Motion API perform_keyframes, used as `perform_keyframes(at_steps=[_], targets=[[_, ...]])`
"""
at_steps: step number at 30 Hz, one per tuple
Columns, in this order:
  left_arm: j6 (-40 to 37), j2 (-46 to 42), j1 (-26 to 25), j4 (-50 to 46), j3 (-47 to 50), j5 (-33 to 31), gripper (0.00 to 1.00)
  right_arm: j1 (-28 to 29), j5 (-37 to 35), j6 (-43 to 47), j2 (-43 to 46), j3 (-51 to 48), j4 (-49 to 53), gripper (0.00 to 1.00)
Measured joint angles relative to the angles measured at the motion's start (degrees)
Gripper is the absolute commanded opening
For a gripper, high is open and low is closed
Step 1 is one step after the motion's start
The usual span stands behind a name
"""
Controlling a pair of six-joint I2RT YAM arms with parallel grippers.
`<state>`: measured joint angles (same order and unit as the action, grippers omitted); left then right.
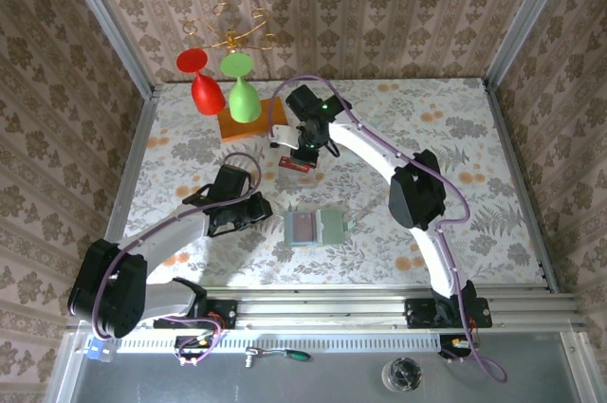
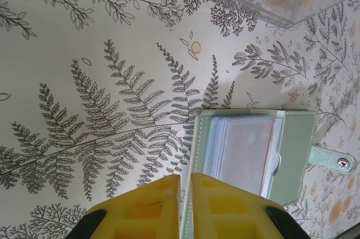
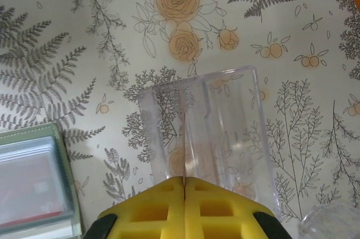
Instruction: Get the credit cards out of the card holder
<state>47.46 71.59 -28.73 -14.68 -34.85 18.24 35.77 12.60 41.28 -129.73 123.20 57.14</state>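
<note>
**Red card in right fingers; holder open on worktop**

The holder (image 1: 334, 228) lies open and flat near the middle of the worktop (image 1: 455, 137), with its snap strap out to the right. Cards (image 2: 247, 143) sit stacked in its clear pocket and show reddish through the plastic.

The right fingers (image 3: 214, 205) are pressed together on a red card (image 1: 297, 162). The right wrist view shows this card edge-on, as a thin line over a clear box (image 3: 225, 121). The box stands near the holder, on its far side, and apart from it.

The left fingers (image 2: 219, 205) are nearly closed, with a narrow slit between them and nothing seen held. They hang at the holder's left edge; whether they touch it cannot be told.

At the far side of the worktop are an orange board (image 1: 275, 117), a red glass (image 1: 205, 90) and a green glass (image 1: 244, 100).
</note>
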Motion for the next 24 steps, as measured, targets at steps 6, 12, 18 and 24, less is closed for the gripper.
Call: perform_keyframes(at_steps=[6,12,18,24], targets=[[-0.6,0.0,0.8,-0.5,0.0,0.1,0.15,-0.3,0.0,2.1,-3.8,3.9,3.6,0.00],[-0.8,0.0,1.5,-0.9,0.0,0.4,0.15,-0.6,0.2,3.4,-5.4,5.4,7.2,0.00],[-0.8,-0.5,1.5,-1.2,0.3,0.6,0.15,-1.1,1.2,3.8,-6.2,6.4,9.4,0.00],[-0.8,-0.5,1.5,-1.3,0.4,0.6,0.15,-1.1,1.9,3.8,-8.4,7.1,10.5,0.00]])
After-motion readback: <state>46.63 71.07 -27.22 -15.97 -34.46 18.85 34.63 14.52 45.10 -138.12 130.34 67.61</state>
